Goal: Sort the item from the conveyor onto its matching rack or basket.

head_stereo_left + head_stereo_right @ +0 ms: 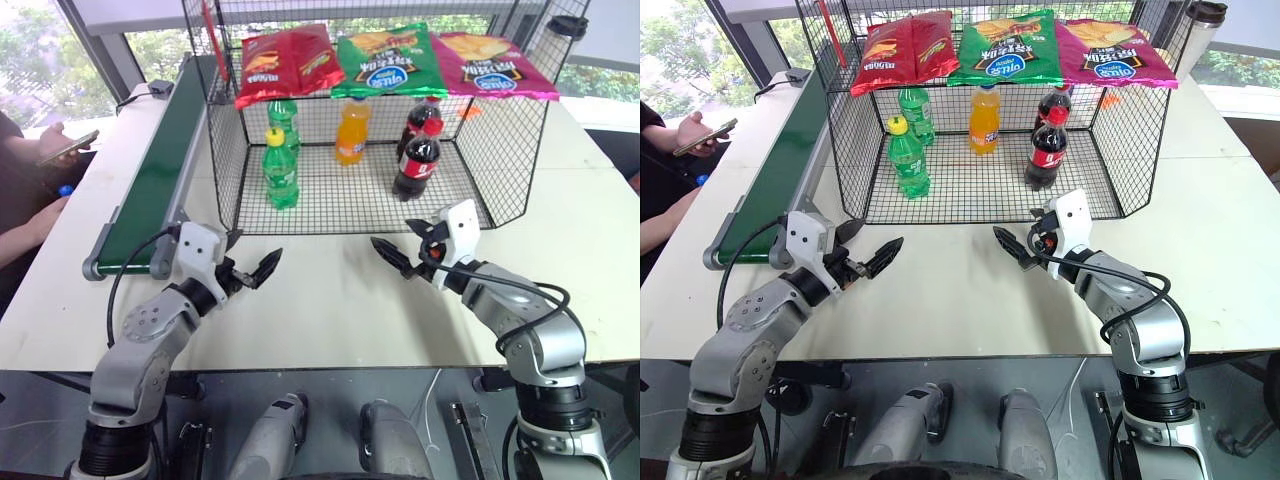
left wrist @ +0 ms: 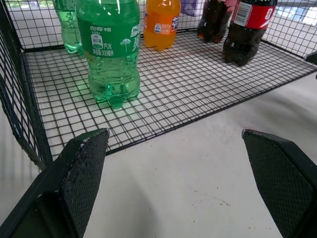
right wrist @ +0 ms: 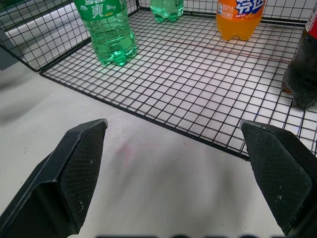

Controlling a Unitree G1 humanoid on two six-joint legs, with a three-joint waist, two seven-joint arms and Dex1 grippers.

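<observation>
While my left gripper (image 1: 250, 270) and right gripper (image 1: 402, 257) hover empty over the white table (image 1: 330, 300), jaws spread wide, the conveyor (image 1: 150, 190) lies far left, its far end in view. I can't make out the item. Inside the cage (image 1: 225, 150), an orange bottle (image 1: 351, 130) stands; wrist views crop its cap.

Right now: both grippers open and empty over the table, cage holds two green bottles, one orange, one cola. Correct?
One thing is off: the cage holds two cola bottles, not one, standing one behind the other, as the left eye view shows. The rest holds: left gripper and right gripper open and empty over the table, two green bottles and one orange bottle inside.
</observation>
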